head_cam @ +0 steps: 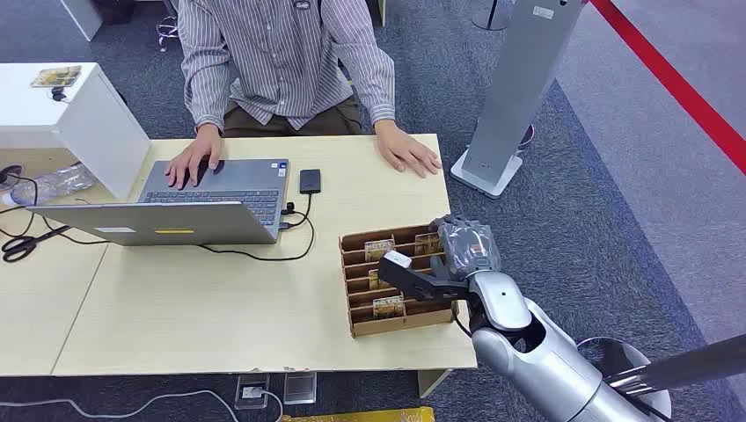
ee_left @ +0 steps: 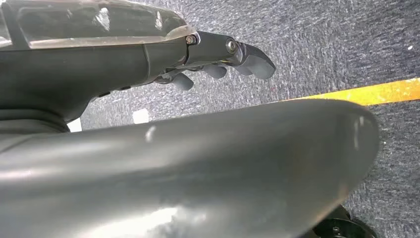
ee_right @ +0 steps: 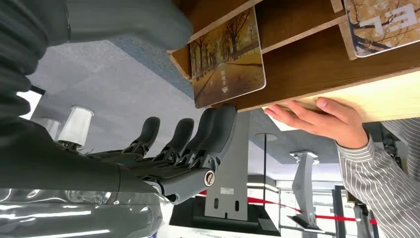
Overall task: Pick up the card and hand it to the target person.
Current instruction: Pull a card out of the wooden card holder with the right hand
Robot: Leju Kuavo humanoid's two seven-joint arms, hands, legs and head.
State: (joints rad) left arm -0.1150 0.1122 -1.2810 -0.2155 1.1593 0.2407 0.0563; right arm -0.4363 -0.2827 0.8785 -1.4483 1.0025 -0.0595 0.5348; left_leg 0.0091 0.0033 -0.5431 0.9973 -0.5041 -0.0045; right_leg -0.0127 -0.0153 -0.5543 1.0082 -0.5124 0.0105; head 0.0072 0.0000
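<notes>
The right hand [head_cam: 464, 251] hovers at the right end of the cardboard card rack [head_cam: 354, 301], fingers [ee_right: 198, 136] spread and holding nothing. The nearest card [ee_right: 228, 57] stands upright in a far slot, just beside the fingertips, its long axis across the rack. The left hand [ee_left: 218, 62] hangs low, fingers curled, empty.

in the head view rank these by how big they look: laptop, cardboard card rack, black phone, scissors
1. laptop, clearly largest
2. cardboard card rack
3. scissors, partly cut off by the picture's edge, so unsure
4. black phone, looks close to the scissors in size
</notes>
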